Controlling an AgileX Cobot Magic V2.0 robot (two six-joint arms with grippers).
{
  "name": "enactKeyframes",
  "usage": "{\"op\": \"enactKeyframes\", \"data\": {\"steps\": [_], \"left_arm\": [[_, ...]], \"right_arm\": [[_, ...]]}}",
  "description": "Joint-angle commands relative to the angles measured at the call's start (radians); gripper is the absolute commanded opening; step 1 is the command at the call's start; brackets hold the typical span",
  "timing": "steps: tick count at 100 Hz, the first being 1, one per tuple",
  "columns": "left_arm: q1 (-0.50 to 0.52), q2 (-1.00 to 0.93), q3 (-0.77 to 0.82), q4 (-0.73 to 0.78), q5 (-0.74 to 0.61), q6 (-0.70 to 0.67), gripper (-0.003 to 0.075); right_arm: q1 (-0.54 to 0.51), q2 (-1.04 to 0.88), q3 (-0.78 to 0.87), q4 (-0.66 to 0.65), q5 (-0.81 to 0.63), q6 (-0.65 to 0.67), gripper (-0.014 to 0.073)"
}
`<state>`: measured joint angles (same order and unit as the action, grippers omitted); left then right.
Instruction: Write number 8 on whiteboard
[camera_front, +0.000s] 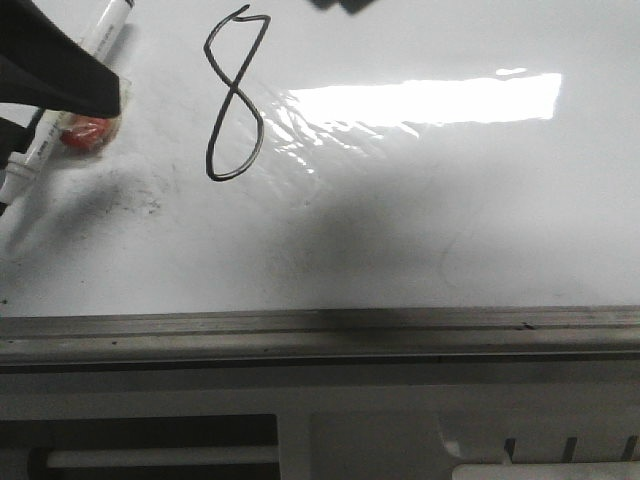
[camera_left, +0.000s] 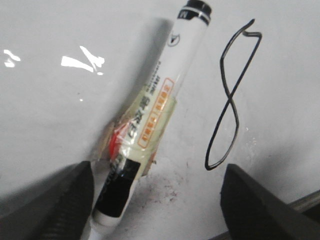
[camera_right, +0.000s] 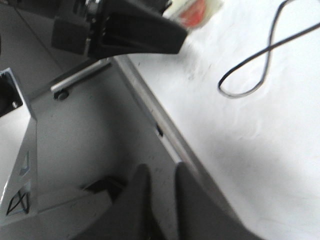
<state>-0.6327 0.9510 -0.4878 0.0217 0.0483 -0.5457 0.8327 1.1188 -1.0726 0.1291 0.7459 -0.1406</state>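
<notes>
The number 8 (camera_front: 232, 95) is drawn in thin black line on the glossy whiteboard (camera_front: 450, 220), left of its centre. It also shows in the left wrist view (camera_left: 231, 100) and the right wrist view (camera_right: 271, 48). A white marker (camera_front: 60, 110) with a black cap and a red-and-yellow tape wrap lies flat on the board, left of the 8. My left gripper (camera_left: 157, 170) hovers over it, jaws wide apart; the marker (camera_left: 150, 115) rests beside one finger, ungripped. My right gripper (camera_right: 162, 170) is shut and empty, over the grey rail (camera_right: 160, 125).
The grey metal rail (camera_front: 320, 330) runs along the board's near edge, with the grey table frame below it. Bright glare and a wrinkled film patch (camera_front: 300, 130) lie right of the 8. Grey smudge specks (camera_front: 135, 195) sit near the marker. A metal bracket (camera_right: 15, 150) stands beside the right gripper.
</notes>
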Motion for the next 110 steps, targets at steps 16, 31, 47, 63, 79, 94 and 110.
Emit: {"op": "enactKeyframes", "data": {"steps": [16,31,47,63,79,94,110], "left_arm": [[0.003,-0.137,-0.021,0.009,0.009,0.007,0.0081],[0.003,-0.224,0.003,0.015,0.017,0.007,-0.002],[0.003,-0.334,0.044,0.017,0.017,0.007,-0.002],[0.003,-0.474,0.116,0.054,0.008,0.007,-0.002],[0.003,-0.623,0.186,0.14,0.008,0.007,-0.002],[0.003,-0.726,0.223,0.082,0.012,0.007,-0.002],[0.003,-0.745,0.225,0.056,0.013,0.007,-0.002]], "right_arm": [[0.0,-0.193,0.061,-0.074,-0.17,0.027,-0.0062],[0.0,-0.324,0.195,-0.087,-0.284,0.029,-0.0062],[0.0,-0.505,0.361,-0.087,-0.395,0.029,-0.0062],[0.0,-0.704,0.527,-0.098,-0.512,0.029,-0.0062],[0.0,-0.872,0.64,-0.112,-0.509,0.028,-0.0062],[0.0,-0.968,0.693,-0.112,-0.507,0.028,-0.0062],[0.0,-0.986,0.695,-0.112,-0.509,0.028,-0.0063]]}}
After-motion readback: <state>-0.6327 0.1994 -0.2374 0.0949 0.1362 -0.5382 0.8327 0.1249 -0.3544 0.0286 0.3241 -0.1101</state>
